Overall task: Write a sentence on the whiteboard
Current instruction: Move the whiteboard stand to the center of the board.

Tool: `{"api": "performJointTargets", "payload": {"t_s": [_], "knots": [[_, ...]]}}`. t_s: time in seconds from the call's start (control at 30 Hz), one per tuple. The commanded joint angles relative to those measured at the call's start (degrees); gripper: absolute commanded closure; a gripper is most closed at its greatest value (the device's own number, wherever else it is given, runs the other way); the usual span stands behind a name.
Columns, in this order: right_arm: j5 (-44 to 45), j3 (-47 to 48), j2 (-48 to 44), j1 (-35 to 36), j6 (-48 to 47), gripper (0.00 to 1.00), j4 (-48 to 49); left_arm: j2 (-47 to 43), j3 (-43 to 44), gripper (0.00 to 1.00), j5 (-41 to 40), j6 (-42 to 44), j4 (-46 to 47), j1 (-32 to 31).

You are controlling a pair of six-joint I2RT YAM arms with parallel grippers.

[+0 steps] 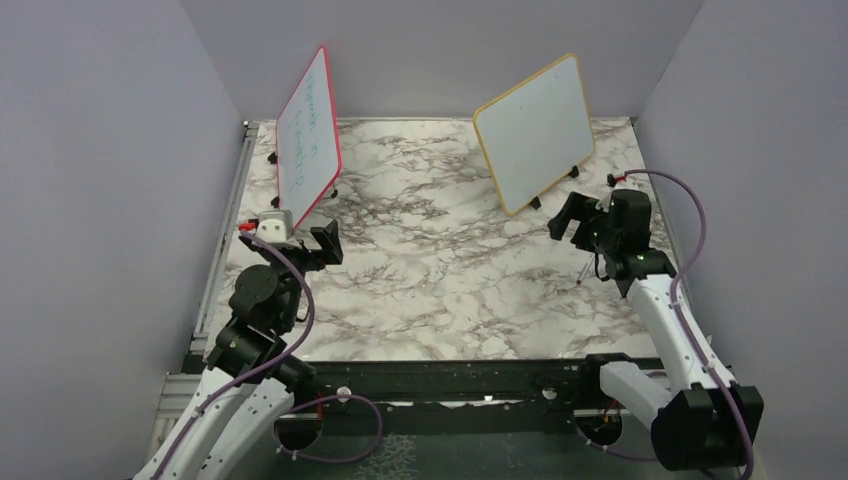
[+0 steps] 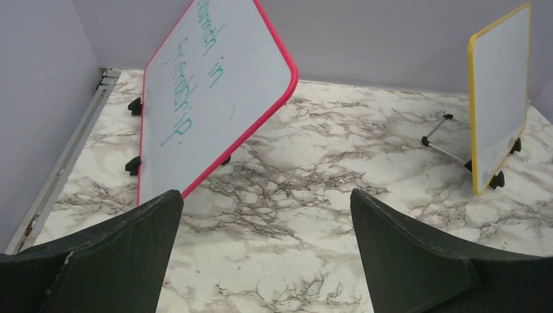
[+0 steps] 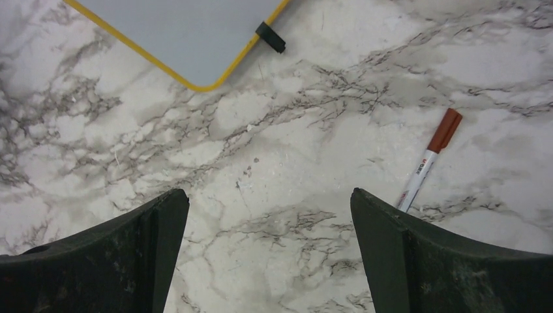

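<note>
The whiteboard point(image 1: 535, 130) is standing near the far right corner of the table point(image 1: 440, 280), leaning back on its small black feet. Its face is showing plain white. The red-framed board point(image 1: 308, 135) is standing near the far left corner, tilting, with faint green writing on it. Between the two boards a wide stretch of marble top is lying open, all the way down to the near edge. Grey walls are standing along the left, right and far edges.

The left gripper point(image 2: 266, 202) is hanging close to the left edge, just in front of the red-framed board. Its jaws are gaping wide and holding nothing. The right gripper point(image 3: 269, 199) is hanging near the right edge, just in front of the whiteboard's lower corner, also gaping wide with nothing in it. A marker point(image 3: 427, 163) with a red-brown cap is lying flat on the table beside it. The marker's lower end is hiding behind one finger, but they are not touching.
</note>
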Motion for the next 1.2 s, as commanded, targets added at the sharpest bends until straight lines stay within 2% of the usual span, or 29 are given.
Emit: {"api": "performJointTargets", "payload": {"t_s": [0.0, 0.27, 0.5, 0.6, 0.7, 1.17], "knots": [[-5.5, -0.5, 5.7, -0.3, -4.5, 0.00, 10.4, 1.6, 1.3, 0.01, 4.7, 0.8, 1.2, -0.1], [-3.1, 8.1, 25.9, -0.5, -14.3, 0.00, 17.1, 2.2, 0.9, 0.01, 6.0, 1.3, 1.8, -0.1], [-9.8, 16.0, 40.4, -1.5, -20.9, 0.08, 19.8, 1.4, 0.0, 0.01, 9.5, 2.5, 3.4, -0.1], [-13.4, 18.1, 44.6, -1.5, -23.2, 0.15, 20.2, 1.6, -0.2, 0.01, 9.1, 2.6, 3.7, -0.2], [-15.3, 19.0, 47.6, -1.6, -25.2, 0.29, 21.2, 1.8, -0.4, 0.01, 9.3, 2.6, 4.2, -0.2], [-17.6, 24.1, 55.3, -1.6, -33.2, 0.53, 21.2, 2.7, -0.9, 0.01, 10.7, 3.1, 5.2, -0.2]]}}
